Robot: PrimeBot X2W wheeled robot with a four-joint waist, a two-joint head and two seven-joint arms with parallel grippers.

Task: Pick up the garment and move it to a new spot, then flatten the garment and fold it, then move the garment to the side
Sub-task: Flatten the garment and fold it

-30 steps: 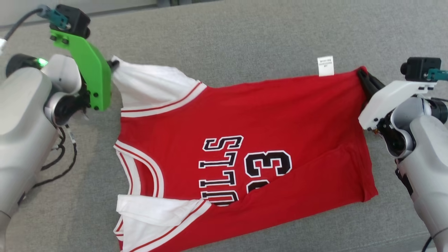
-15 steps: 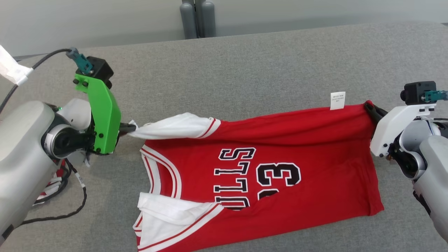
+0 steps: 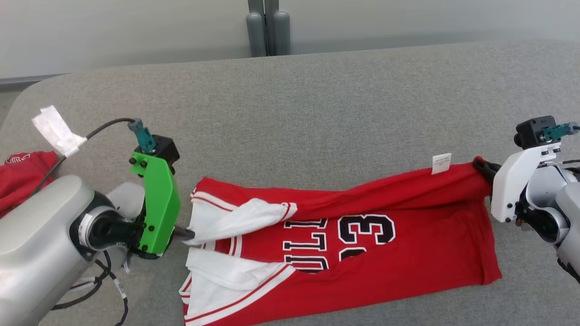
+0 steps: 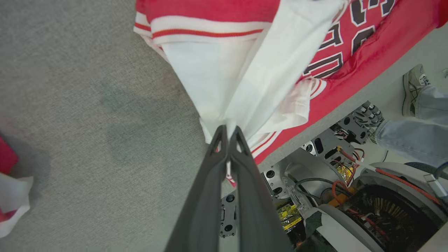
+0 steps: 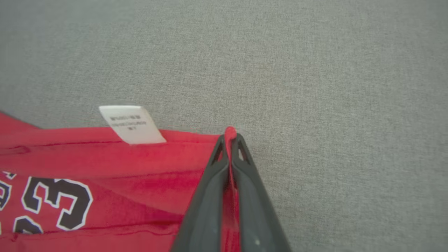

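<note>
Left gripper (image 3: 189, 234) clamps white sleeve (image 3: 235, 217) of red basketball jersey (image 3: 398, 267), right gripper (image 3: 480, 166) clamps its hem corner, edge stretched btwn them over grey fabric surface (image 3: 317, 113), prob. so fold lands straight.

Bright, even light. Faint shadow on grey fabric surface (image 4: 70, 164) left of left gripper (image 4: 229, 130); right wrist view slightly soft.

My left gripper (image 3: 188, 234) sits low at my left, fingers pinched tight on the garment (image 3: 408, 253) and pointing right; my right gripper (image 3: 481, 166) reaches in from my right, fingers closed on its corner, pointing left
</note>
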